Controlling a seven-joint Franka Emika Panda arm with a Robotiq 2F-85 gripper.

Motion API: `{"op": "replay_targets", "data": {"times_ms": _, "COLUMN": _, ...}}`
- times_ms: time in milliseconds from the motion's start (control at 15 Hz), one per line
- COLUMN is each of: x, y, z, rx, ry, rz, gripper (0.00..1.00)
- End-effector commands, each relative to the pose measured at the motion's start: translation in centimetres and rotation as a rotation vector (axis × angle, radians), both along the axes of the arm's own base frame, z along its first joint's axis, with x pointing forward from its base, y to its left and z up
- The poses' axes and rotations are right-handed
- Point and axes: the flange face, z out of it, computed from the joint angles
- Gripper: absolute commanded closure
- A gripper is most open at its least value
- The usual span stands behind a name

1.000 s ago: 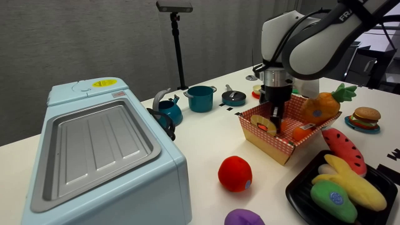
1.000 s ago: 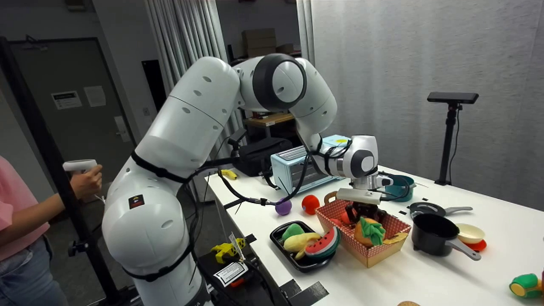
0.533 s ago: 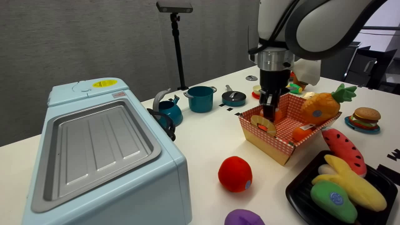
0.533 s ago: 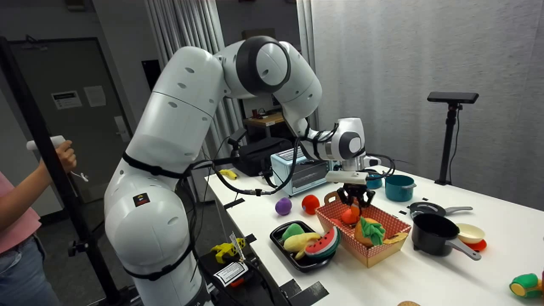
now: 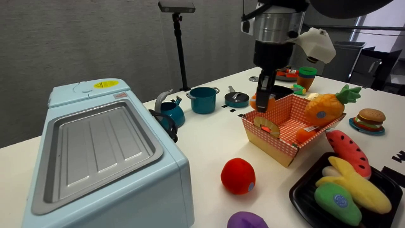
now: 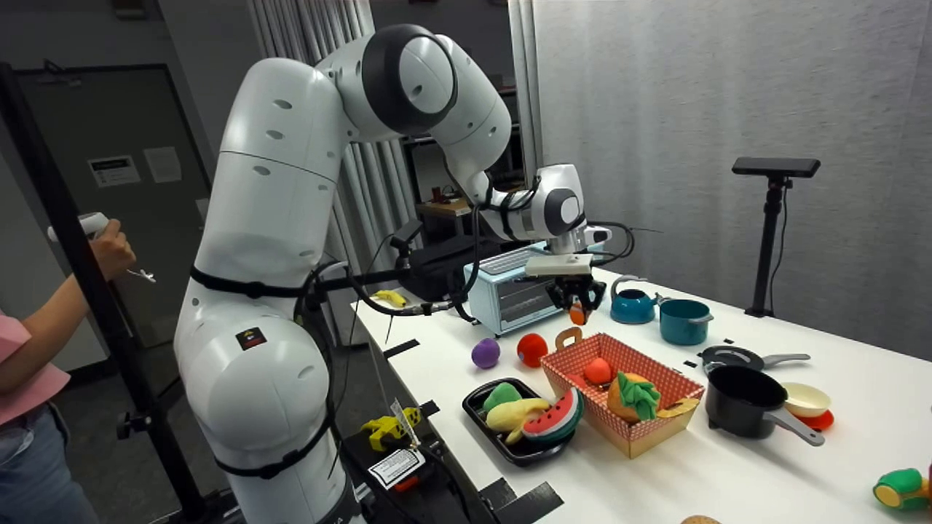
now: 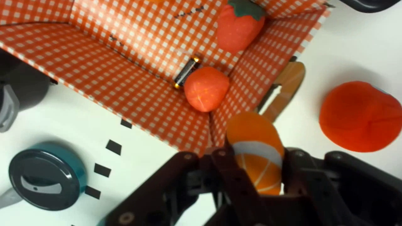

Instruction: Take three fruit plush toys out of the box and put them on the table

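Wrist view: the gripper is clamped on an orange toy; in an exterior view, a yellow label, unreadable.

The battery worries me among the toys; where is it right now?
In the wrist view, upper half, slightly left of centre: the battery lies in the box, beside a round fruit, below-left of the strawberry.

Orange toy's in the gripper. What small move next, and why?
I'd probably ease the gripper sideways, away from the box, before lowering: it holds the orange toy in the air, but in the wrist view the toy overlaps the box's handle, so going straight down might catch there.
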Motion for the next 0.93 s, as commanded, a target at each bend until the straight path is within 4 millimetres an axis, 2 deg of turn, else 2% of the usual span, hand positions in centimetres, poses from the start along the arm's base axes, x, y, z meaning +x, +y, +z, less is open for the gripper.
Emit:
{"op": "replay_targets", "data": {"times_ms": 0, "x": -1.4, "y": 3.1, "z": 0.7, "rx": 0.044, "ry": -0.022, "rz": 0.062, "gripper": 0.94}}
{"op": "replay_targets", "data": {"times_ms": 200, "x": -2.0, "y": 5.2, "z": -0.6, "rx": 0.061, "ry": -0.005, "rz": 0.1, "gripper": 0.94}}
{"op": "replay_targets", "data": {"times_ms": 333, "x": -2.3, "y": 5.9, "z": -1.6, "rx": 0.054, "ry": 0.005, "rz": 0.107, "gripper": 0.94}}
{"op": "replay_targets", "data": {"times_ms": 400, "x": -2.3, "y": 6.0, "z": -2.3, "rx": 0.051, "ry": 0.02, "rz": 0.111, "gripper": 0.53}}
{"op": "replay_targets", "data": {"times_ms": 533, "x": -2.4, "y": 5.8, "z": -3.6, "rx": 0.039, "ry": 0.043, "rz": 0.11, "gripper": 0.45}}
{"op": "replay_targets", "data": {"times_ms": 867, "x": -2.2, "y": 4.8, "z": -5.7, "rx": 0.023, "ry": 0.081, "rz": 0.094, "gripper": 0.07}}
